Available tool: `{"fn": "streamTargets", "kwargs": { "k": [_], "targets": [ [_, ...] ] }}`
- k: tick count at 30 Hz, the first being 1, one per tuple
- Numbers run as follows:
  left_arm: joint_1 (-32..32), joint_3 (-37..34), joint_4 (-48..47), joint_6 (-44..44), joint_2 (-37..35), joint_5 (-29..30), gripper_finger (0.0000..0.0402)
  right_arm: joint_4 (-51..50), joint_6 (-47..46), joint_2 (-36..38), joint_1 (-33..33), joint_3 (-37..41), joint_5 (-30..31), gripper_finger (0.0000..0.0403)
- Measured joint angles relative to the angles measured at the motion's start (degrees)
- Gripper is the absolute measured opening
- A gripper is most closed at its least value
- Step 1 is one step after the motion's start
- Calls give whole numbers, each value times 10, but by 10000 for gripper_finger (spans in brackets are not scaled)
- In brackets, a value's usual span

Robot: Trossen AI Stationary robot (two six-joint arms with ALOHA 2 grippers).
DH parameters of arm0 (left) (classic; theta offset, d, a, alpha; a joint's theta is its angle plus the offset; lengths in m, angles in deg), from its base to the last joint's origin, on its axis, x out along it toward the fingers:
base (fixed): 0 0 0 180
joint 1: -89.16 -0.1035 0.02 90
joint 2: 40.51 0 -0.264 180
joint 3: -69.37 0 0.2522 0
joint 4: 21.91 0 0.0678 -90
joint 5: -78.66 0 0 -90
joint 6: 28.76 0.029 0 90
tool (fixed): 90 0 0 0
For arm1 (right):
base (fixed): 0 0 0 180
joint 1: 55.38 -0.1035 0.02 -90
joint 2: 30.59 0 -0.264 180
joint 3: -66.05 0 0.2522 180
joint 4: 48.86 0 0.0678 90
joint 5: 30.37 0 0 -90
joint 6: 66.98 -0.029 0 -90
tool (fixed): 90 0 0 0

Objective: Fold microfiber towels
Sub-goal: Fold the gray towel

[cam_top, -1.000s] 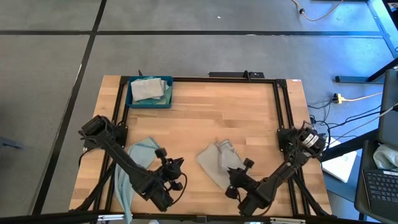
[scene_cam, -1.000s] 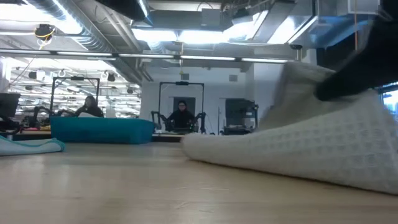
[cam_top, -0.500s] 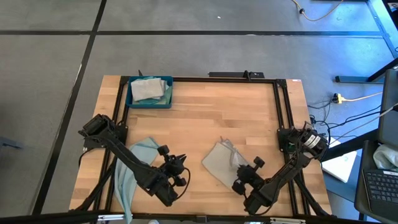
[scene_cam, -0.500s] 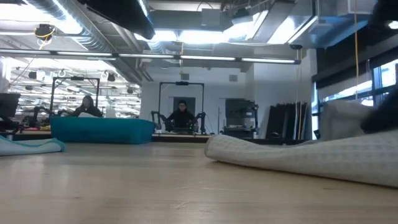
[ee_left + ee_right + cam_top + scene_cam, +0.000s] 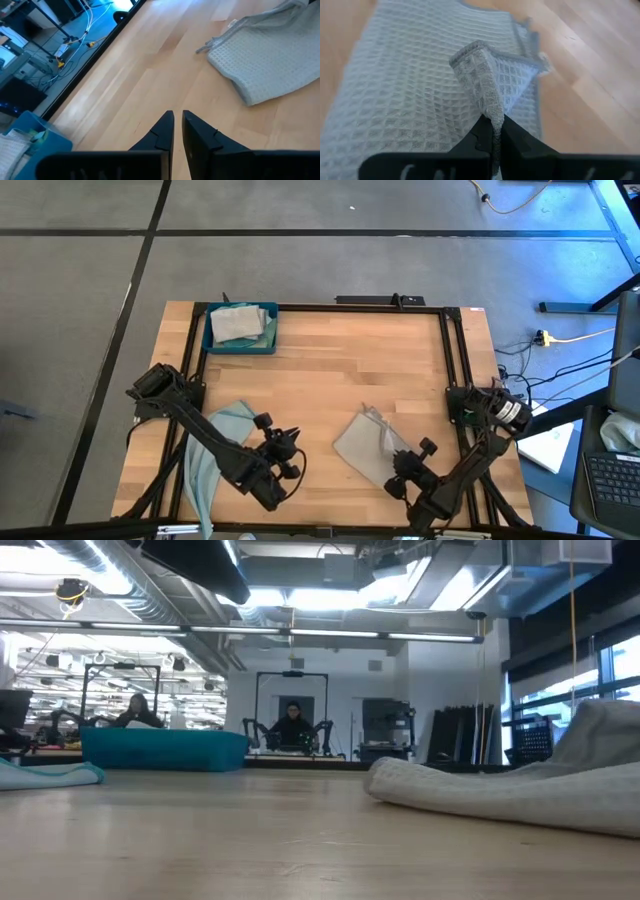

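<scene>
the step in hand looks like the opening of a fold on the light grey towel, which lies on the wooden tabletop toward its near right part. the right pincer is clamped on one edge of that towel; in the right wrist view the waffle-weave cloth rises in a pinched peak between the two dark fingers, with the rest of the towel spread flat beyond. in the high view the right pincer sits at the towel's near right edge, and in the low view the same towel lies as a low rumpled mound on the wood, one side lifted

the left pincer has its fingers together, holding nothing, over bare wood just left of the grey towel. in the high view the left pincer lies between that towel and a pale blue towel, which hangs partly off the near left of the tabletop. the dark blue tray at the far left corner holds more cloths

judged from this, the fold is only begun and most of the task remains. the next move likely calls for opening the right pincer to let go of the pinched edge, keeping the cloth from dragging or bunching, and perhaps for the left pincer to take a second corner so the edges meet square
</scene>
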Motion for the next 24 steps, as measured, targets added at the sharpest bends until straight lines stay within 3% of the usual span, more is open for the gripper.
{"fn": "streamTargets", "kwargs": {
  "k": [8,18,24],
  "targets": [
    [0,0,5,0,0,0,28,-92,-128,0,-28,7,-69,14],
    [0,0,26,0,0,1,27,33,-147,3,-39,76,-125,84],
    [-3,0,26,0,0,1,27,-110,-176,-1,-57,35,-178,128]
  ]
}}
